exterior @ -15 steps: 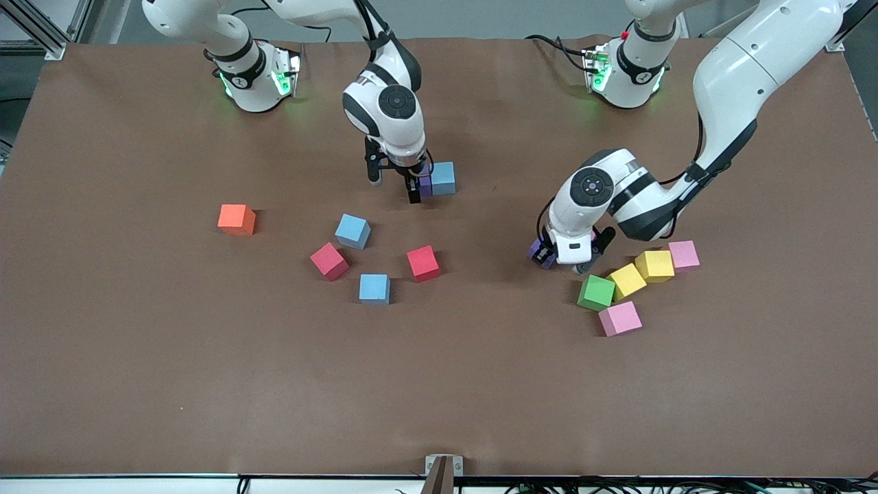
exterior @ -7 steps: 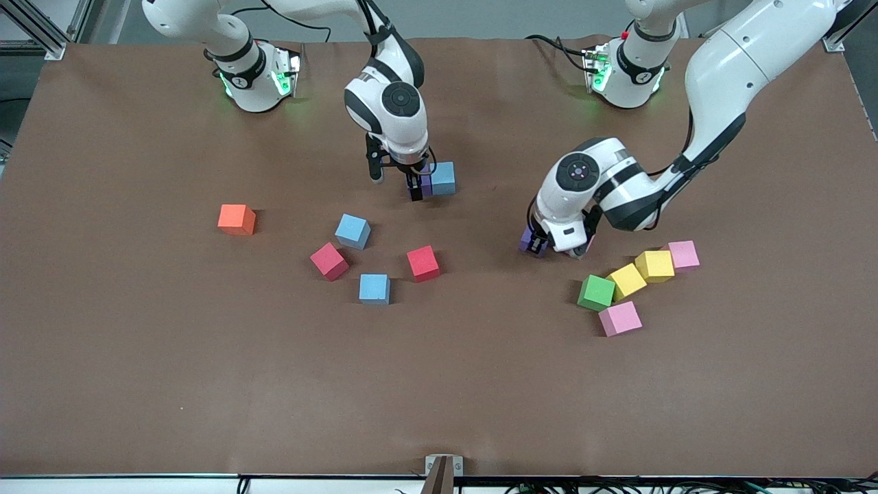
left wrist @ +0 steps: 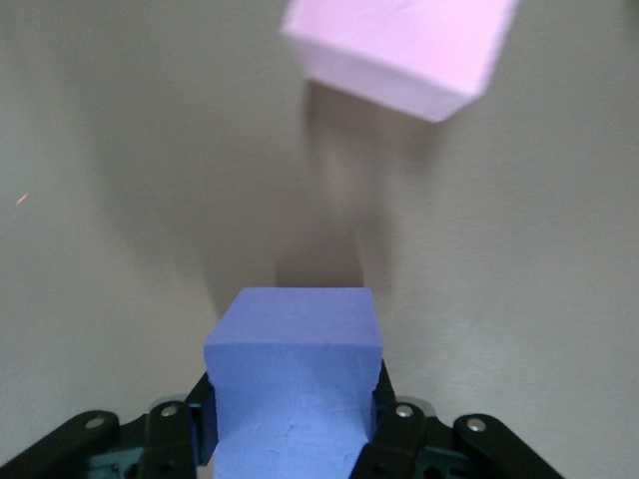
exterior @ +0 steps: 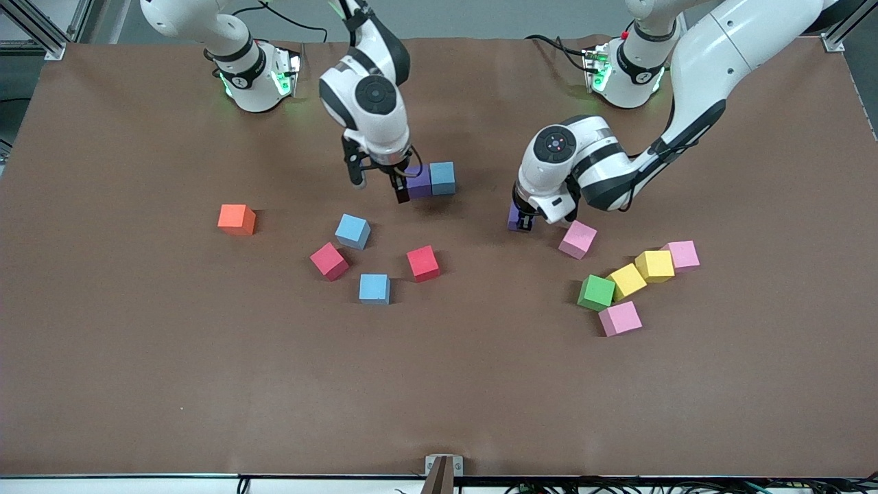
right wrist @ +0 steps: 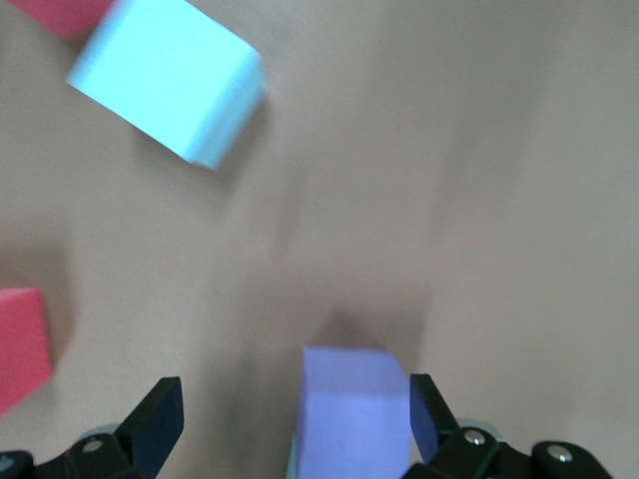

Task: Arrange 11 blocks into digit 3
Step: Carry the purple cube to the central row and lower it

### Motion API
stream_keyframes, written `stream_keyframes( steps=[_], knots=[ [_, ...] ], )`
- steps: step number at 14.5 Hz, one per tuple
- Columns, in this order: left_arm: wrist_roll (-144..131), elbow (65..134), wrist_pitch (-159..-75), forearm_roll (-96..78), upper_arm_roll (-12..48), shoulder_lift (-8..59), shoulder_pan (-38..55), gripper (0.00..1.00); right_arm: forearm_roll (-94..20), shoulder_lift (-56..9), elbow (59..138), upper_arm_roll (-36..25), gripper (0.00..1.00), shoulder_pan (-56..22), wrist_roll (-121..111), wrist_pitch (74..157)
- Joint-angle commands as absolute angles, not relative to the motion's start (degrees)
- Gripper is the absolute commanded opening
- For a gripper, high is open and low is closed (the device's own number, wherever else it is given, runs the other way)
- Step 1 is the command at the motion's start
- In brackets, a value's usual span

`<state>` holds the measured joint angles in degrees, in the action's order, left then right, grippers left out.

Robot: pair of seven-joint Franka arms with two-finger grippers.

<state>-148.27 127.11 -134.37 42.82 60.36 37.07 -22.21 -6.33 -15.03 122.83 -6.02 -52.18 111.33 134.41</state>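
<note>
Front view: the left gripper is clamped on a purple cube and carries it over the middle of the tabletop, toward the left arm's end. A pink cube lies just beside it on the table, turned cornerwise. The right gripper hangs with its fingers spread wide beside a second purple cube, which touches a light blue cube; the two form a short row running along the edge where the bases stand. That pair is all there is of the digit 3.

Scattered nearer the camera are two light blue cubes, two red cubes and an orange cube. Toward the left arm's end, a green cube, two yellow cubes and a pink cube form a slanted chain, with another pink cube nearer the camera.

Left wrist view: the held cube sits squarely between the fingers, with its flat top showing, which the front view hides.

Right wrist view: the open fingers stand apart, and the purple cube lies on the table below them, ungripped.
</note>
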Motion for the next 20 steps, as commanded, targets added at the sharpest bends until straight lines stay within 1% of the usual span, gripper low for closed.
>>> stream_keyframes(
  steps=[1, 5, 8, 11, 13, 18, 20],
  knots=[
    [-156.15, 129.37, -134.47, 43.59, 62.66, 34.63, -22.24, 0.43, -5.45, -13.97, 124.28, -5.62, 1.00, -48.53, 92.10, 133.07],
    [-166.63, 128.50, -134.65, 43.42, 62.84, 35.24, -17.24, 0.43, -5.45, -14.59, 124.28, -5.80, 1.00, -42.47, 64.75, 133.15],
    [-167.08, 127.10, -135.00, 42.54, 62.58, 36.03, -14.33, 0.43, -5.45, -14.68, 124.54, -5.80, 1.00, -40.61, 54.43, 134.38],
    [-169.10, 126.04, -135.09, 42.54, 62.14, 37.09, -11.70, 0.43, -5.45, -15.20, 125.51, -5.80, 1.00, -39.73, 51.42, 139.02],
    [-170.67, 124.90, -135.09, 42.54, 59.87, 37.44, -8.28, 0.43, -5.45, -16.43, 126.21, -5.80, 1.00, -39.64, 50.81, 142.72],
    [-171.91, 121.56, -137.10, 38.42, 52.83, 37.44, 1.57, 0.43, -5.45, -18.63, 126.56, -5.89, 1.00, -38.24, 46.77, 144.58],
    [-171.91, 121.11, -137.29, 36.83, 51.42, 37.44, 3.86, 0.43, -5.45, -19.16, 128.14, -5.89, 1.00, -37.79, 46.58, 148.16]
  ],
)
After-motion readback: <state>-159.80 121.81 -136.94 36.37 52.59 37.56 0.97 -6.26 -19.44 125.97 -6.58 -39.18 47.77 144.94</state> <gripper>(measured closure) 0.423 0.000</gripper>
